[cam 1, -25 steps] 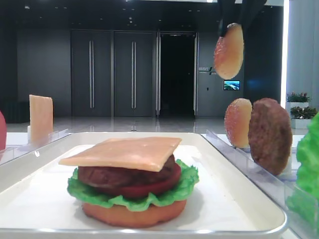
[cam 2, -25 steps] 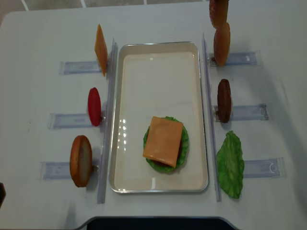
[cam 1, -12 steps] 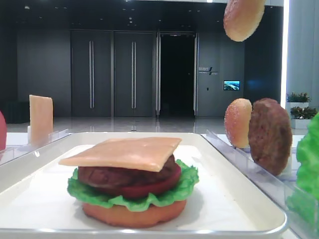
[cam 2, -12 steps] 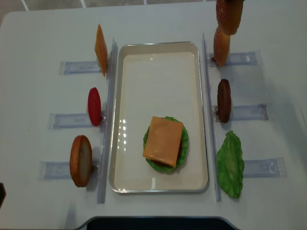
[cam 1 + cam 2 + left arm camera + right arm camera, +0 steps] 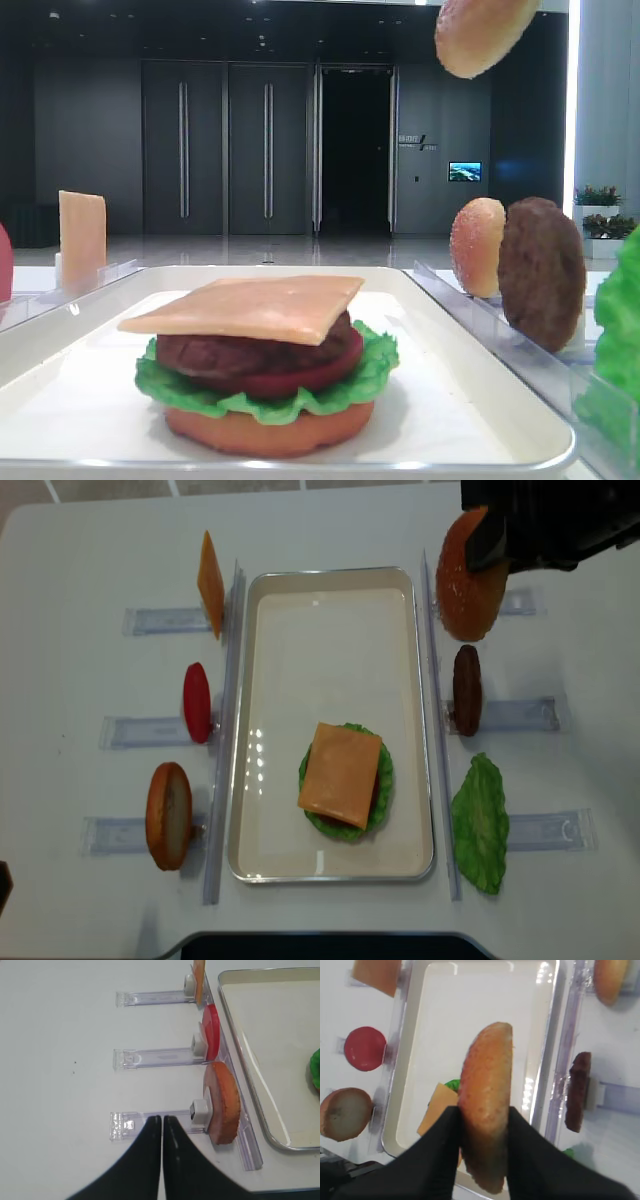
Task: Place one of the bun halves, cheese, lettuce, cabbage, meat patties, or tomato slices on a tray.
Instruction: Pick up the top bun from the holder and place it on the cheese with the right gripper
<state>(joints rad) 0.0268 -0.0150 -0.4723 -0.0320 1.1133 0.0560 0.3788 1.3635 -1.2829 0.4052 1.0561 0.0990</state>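
My right gripper (image 5: 482,1121) is shut on a domed sesame bun top (image 5: 485,1100), held on edge high over the far right rack, just right of the tray, at the top of the low view (image 5: 478,34). The white tray (image 5: 330,574) carries a stack: flat bun bottom (image 5: 270,430), lettuce (image 5: 300,402), tomato slice (image 5: 305,378), meat patty (image 5: 225,355) and cheese (image 5: 342,772) on top. My left gripper (image 5: 162,1119) is shut and empty, over a clear rack (image 5: 132,1125) left of the tray.
The right racks hold another sesame bun top (image 5: 477,247), a meat patty (image 5: 466,688) and a lettuce leaf (image 5: 481,822). The left racks hold a cheese slice (image 5: 210,583), a tomato slice (image 5: 197,702) and a flat bun bottom (image 5: 168,815).
The right gripper has lifted the sesame bun top higher above its rack and brought it nearer the tray. The left gripper has not moved.
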